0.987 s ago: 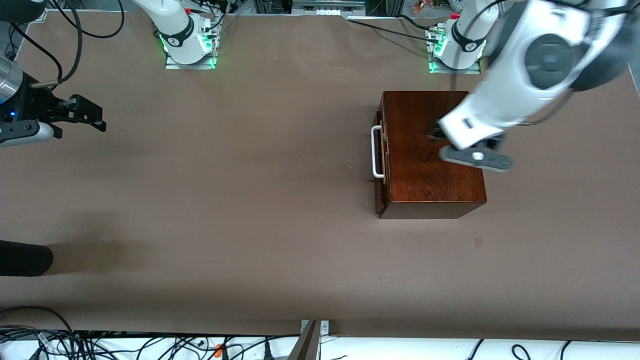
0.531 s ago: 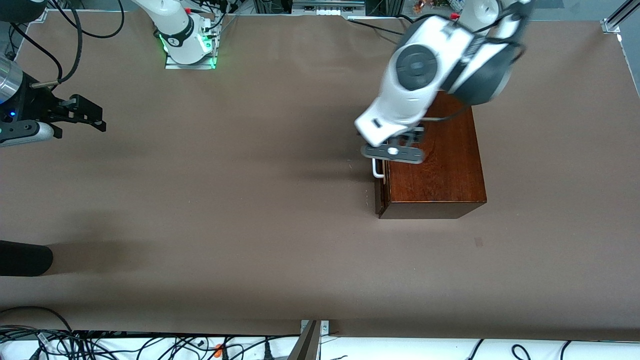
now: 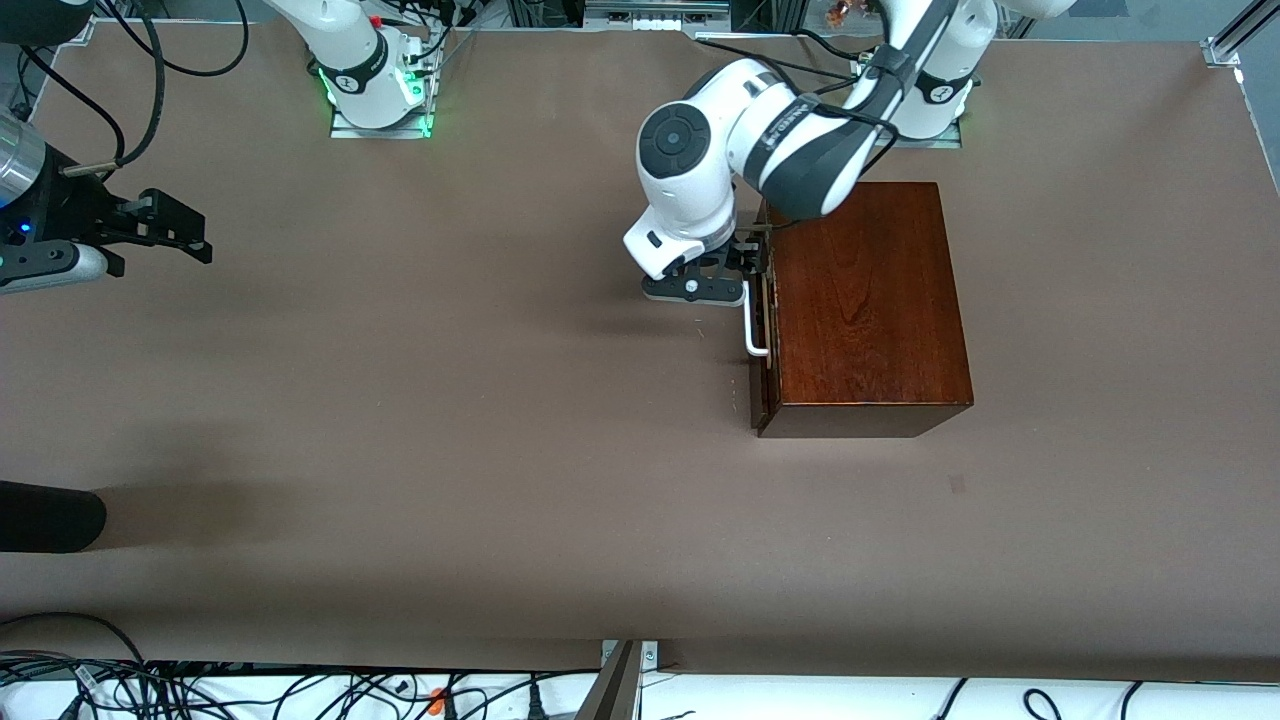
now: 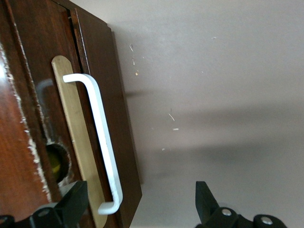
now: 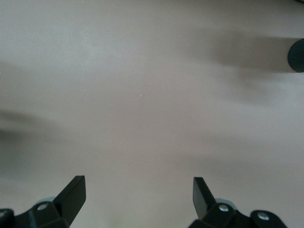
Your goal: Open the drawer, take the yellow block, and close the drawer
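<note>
The left arm reaches from its base corner down toward the middle of the table, its left gripper [image 4: 137,209] pointing down, fingers spread apart. The right arm waits at its end of the table, the right gripper [image 5: 137,197] spread wide, holding nothing.

We see bare table [image 3: 500,400] in front of the drawer [image 3: 757,330]; only its white handle [image 3: 752,325] sticks out there, under the left gripper [image 3: 735,268] with open fingers.
</note>
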You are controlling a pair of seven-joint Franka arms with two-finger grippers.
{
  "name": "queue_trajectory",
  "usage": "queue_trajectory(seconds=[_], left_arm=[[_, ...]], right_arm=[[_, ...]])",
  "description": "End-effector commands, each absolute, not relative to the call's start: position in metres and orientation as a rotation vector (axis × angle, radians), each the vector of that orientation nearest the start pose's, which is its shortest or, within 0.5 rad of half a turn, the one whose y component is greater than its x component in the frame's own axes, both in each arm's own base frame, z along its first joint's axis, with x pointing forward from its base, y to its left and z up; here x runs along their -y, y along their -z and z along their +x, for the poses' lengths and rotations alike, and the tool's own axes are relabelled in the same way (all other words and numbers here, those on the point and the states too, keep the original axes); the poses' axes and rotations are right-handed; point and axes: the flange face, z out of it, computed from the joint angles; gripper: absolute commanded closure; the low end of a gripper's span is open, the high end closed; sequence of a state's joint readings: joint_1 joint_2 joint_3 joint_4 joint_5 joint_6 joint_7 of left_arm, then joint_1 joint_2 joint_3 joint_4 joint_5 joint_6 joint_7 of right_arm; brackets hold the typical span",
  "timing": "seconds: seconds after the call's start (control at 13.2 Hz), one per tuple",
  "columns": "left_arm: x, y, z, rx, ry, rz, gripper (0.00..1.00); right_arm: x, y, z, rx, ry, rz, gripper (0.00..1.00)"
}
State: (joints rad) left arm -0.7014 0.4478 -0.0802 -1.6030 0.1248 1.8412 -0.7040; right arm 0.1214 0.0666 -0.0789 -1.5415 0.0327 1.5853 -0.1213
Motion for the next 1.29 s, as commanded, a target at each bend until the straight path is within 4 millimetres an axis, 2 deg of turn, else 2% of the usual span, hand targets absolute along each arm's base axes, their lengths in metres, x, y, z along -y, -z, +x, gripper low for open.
queue_trajectory(seconds=[0.0, 0.08, 0.23, 0.53, 0.91, 1.21], left_arm=[[0.454, -0.336, 0.466, -0.132, -0.024, -2.881, 0.00], [0.453, -0.324, 0.462, -0.130, -0.026, -2.856, 0.00], [0.451, -0.314, 0.462, -0.159, 0.024, -2.809, 0.00], [0.453, -0.285, 0.458, -0.104, 0.048, -2.829, 0.00], [0.452, -0.275, 0.459, -0.098, 0.040, -2.827, 0.00], [0.452, -0.286, 0.454, -0.135, 0.088, -2.733, 0.00]], right_arm=[[-0.028, -0.607, 0.576, 0.239, -0.027, -3.109, 0.00], [-0.029, -0.607, 0.576, 0.241, -0.032, -3.109, 0.00], [-0.029, -0.607, 0.576, 0.241, -0.032, -3.109, 0.00], [-0.029, -0.607, 0.576, 0.241, -0.034, -3.109, 0.00], [-0.028, -0.607, 0.576, 0.239, -0.030, -3.109, 0.00], [-0.029, -0.607, 0.575, 0.241, -0.037, -3.109, 0.00]])
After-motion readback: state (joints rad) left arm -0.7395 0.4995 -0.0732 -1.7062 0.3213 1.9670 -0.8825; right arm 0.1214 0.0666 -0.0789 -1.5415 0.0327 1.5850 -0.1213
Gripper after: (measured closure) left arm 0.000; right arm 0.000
